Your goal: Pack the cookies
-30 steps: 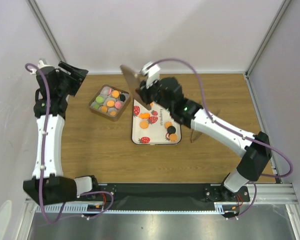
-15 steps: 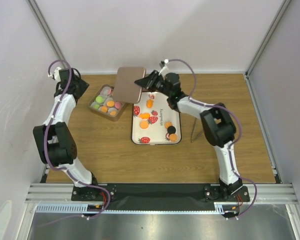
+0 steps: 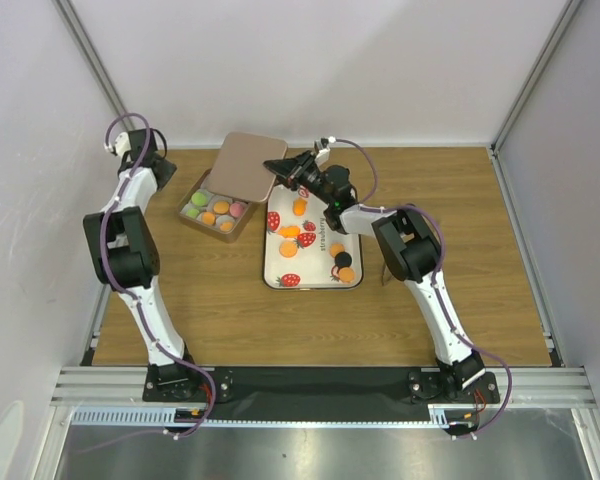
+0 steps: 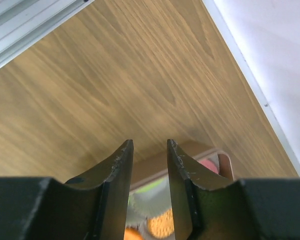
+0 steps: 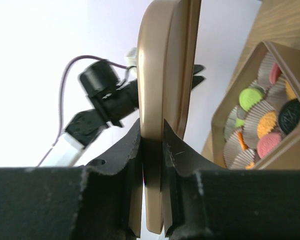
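Cookies [image 5: 266, 125]; lid [image 5: 167, 75] tight in right gripper [image 5: 152, 137]

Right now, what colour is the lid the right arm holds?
Metallic bronze-brown lid, best in the right wrist view.

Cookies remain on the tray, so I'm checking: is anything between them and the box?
Partly: the lid, in the right gripper, hangs over the box's far edge. Its near part is uncovered, and nothing lies between it and the cookies on the tray.
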Motion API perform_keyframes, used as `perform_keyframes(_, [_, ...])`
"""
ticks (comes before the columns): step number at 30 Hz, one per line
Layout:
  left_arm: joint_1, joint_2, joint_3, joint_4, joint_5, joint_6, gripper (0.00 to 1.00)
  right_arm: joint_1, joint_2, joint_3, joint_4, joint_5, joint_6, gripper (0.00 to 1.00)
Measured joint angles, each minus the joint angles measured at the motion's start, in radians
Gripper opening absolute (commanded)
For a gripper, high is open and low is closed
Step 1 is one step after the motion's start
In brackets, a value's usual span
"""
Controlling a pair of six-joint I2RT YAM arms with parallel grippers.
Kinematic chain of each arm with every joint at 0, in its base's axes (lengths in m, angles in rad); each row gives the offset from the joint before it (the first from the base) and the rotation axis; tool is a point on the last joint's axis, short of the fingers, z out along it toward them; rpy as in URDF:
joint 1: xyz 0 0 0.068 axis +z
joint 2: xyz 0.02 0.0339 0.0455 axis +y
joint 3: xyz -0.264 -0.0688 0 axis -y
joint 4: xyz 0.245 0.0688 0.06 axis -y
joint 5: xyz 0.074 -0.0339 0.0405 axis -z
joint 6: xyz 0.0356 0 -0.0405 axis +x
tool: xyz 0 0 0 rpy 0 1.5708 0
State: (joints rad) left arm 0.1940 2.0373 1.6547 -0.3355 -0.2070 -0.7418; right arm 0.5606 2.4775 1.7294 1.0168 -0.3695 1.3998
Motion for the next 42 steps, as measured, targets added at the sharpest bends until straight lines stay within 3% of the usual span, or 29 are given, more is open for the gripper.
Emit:
perform_keyframes(8, [0.0,0.158,0.135,-0.027,0.062,-0.026,0.36,0.0,0.055,0.071,0.037,0.03,0.048,0.0])
perform_keyframes(15, [0.0,0.211,0.143,-0.039,0.132,-0.061,0.34,0.001,0.098,0.112,0.036,0.042,0.06,0.0])
perform_keyframes(22, [0.0,0.204,0.017,0.014,0.16,-0.104,0.33,0.003,0.122,0.112,0.021,0.048,0.061,0.0])
perform_keyframes(42, [-0.003,-0.071,-0.438,0.193,0.196,-0.221,0.31,0.045,0.149,0.164,-0.068,0.023,0.058,0.0])
